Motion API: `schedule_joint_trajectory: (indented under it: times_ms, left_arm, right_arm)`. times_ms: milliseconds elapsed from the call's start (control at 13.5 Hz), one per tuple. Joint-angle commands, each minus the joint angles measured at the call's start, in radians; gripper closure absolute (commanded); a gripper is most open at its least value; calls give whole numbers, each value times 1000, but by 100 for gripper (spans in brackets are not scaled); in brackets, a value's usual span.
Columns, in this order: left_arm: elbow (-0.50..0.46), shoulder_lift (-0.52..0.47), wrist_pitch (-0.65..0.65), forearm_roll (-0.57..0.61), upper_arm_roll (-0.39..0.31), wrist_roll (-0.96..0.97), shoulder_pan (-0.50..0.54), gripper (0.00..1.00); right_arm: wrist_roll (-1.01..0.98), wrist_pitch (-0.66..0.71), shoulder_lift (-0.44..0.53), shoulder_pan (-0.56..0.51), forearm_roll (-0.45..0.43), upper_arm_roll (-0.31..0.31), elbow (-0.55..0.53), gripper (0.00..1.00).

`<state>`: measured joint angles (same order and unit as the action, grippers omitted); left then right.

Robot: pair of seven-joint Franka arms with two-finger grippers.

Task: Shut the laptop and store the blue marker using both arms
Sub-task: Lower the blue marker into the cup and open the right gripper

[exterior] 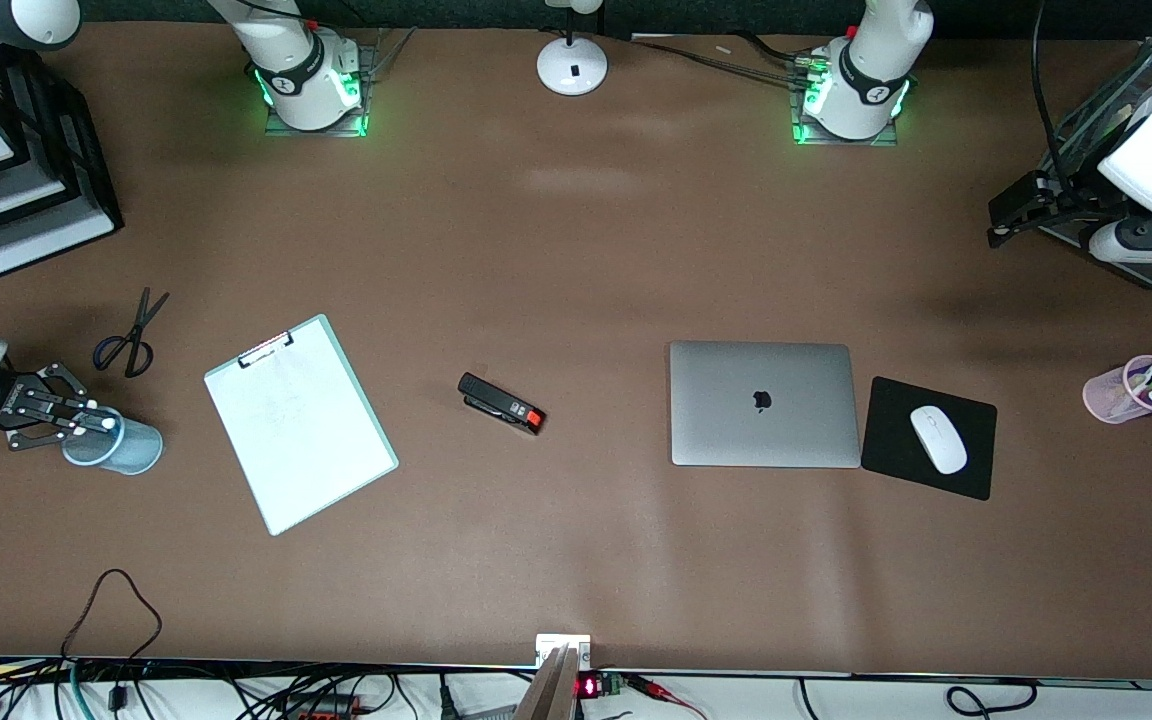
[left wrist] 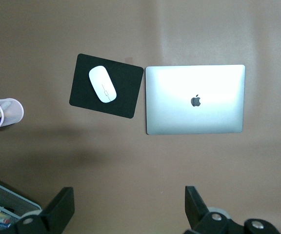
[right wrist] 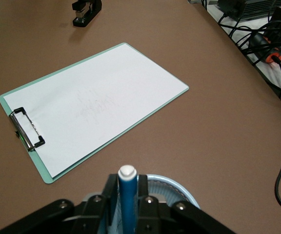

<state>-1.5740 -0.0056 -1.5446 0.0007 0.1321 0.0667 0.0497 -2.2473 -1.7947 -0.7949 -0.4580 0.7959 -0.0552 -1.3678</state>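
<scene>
The silver-grey laptop (exterior: 762, 404) lies shut on the table, apple logo up; it also shows in the left wrist view (left wrist: 195, 99). My right gripper (exterior: 96, 424) is shut on the blue marker (right wrist: 128, 197). It holds the marker upright, white end up, over the mouth of a light-blue mesh cup (exterior: 126, 447) at the right arm's end of the table. The cup's rim (right wrist: 177, 186) shows beside the fingers. My left gripper (exterior: 1004, 222) is open and empty, up in the air at the left arm's end of the table; its fingers (left wrist: 62, 207) stand wide apart.
A white-sheeted clipboard (exterior: 298, 425) and a black stapler (exterior: 501, 403) lie between the cup and the laptop; scissors lie near the cup. A white mouse (exterior: 938, 439) on a black pad sits beside the laptop. A pink cup of pens (exterior: 1134, 388) stands near the left arm's end.
</scene>
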Motion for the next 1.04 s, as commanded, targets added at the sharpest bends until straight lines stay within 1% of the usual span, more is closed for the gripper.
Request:
schedule_joint_trajectory:
  times_ms: [0,148,296,591,813,887,961]
  left_arm:
    - [-27,-28,-11,-19,6,-25,12,0]
    - [-27,-28,-9,-19,6,-25,12,0]
    - [-27,-30,-9,-19,6,-25,12,0]
    - [-27,-30,-9,-19,6,-25,12,0]
    - [-27,-30,-6,-19,6,-25,12,0]
    - [-27,-30,-6,-19,6,-25,12,0]
    - [-26,-30,-6,-19,6,-25,12,0]
  right_arm:
    - [12,41,5,-18,41,14,16,0]
    - [70,76,14,-18,42,9,21,0]
    - [168,132,32,-10,17,3,53,0]
    - [440,234,77,16,-110,14,182,0]
    - [636,326,77,74,-194,6,312,0]
    - [699,346,78,100,-228,6,346,0]
    - [763,350,98,119,-248,5,357,0]
